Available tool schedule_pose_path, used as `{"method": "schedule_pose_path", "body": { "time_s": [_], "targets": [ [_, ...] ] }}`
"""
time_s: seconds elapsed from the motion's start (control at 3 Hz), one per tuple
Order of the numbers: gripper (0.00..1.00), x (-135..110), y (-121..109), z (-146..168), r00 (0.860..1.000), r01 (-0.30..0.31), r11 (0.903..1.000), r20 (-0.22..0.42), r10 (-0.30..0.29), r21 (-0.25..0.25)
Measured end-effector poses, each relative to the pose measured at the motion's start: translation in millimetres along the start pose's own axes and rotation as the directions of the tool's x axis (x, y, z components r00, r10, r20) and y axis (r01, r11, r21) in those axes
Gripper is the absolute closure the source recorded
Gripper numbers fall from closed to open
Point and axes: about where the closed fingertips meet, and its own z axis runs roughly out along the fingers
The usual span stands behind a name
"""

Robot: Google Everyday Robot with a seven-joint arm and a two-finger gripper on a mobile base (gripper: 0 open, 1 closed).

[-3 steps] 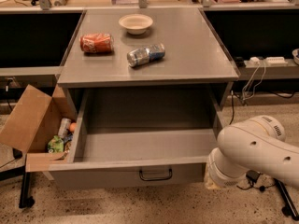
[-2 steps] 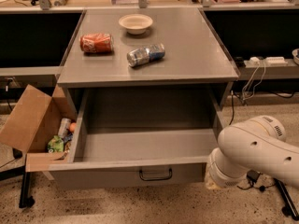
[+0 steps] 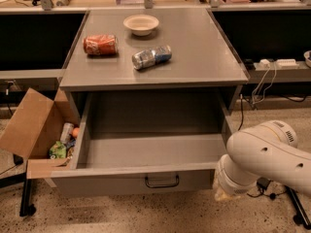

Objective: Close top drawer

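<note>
Over speckled floor [image 3: 146, 218], open top drawer [image 3: 146, 152], claw [image 3: 222, 193] beside it

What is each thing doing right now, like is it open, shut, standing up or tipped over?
top drawer: open, pulled out.
red can: lying on its side.
silver and blue can: lying on its side.
bowl: upright.
cardboard box: open, tilted, things inside.
gripper: low by the drawer's front right corner, mostly hidden by the arm.
</note>
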Motion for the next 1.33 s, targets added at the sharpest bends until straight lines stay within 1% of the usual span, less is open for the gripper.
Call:
{"method": "schedule_pose_path", "body": {
  "time_s": [0.33,0.67,1.0,1.33],
  "targets": [
    [0.04,0,0,0,1.000,0.000,1.0000,0.000,0.000,0.000],
    [0.00,0,0,0,1.000,0.000,1.0000,0.000,0.000,0.000],
    [0.00,0,0,0,1.000,0.000,1.0000,0.000,0.000,0.000],
    [0.26,10,-31,-6,1.000,0.022,0.9983,-0.004,-0.022,0.054]
  ]
}}
